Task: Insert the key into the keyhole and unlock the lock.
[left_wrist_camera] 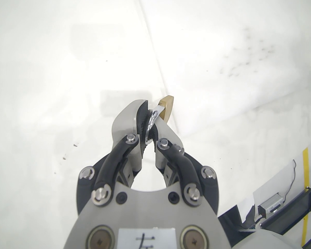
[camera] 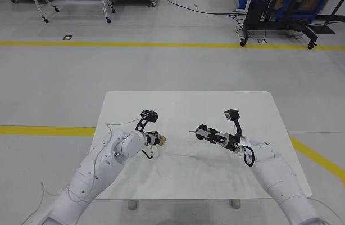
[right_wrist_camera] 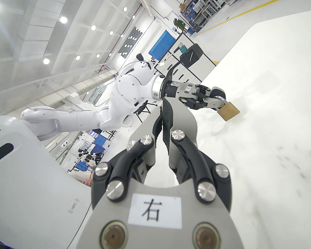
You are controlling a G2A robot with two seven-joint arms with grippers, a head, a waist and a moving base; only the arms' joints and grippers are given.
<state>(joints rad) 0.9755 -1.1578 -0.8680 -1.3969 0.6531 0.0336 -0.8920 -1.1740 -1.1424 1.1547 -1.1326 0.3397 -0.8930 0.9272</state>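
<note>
A brass padlock hangs just above the white table, held by its silver shackle. My left gripper is shut on that shackle, and the lock body sticks out past the fingertips. To the right, a short gap away, my right gripper is shut on a small silver key whose tip points toward the lock. In the right wrist view the shut right gripper hides the key, with the padlock and the left gripper beyond.
Fine dark specks mark the tabletop. The table's far edge and right edge border grey floor with yellow lines. Wheeled frames stand far behind.
</note>
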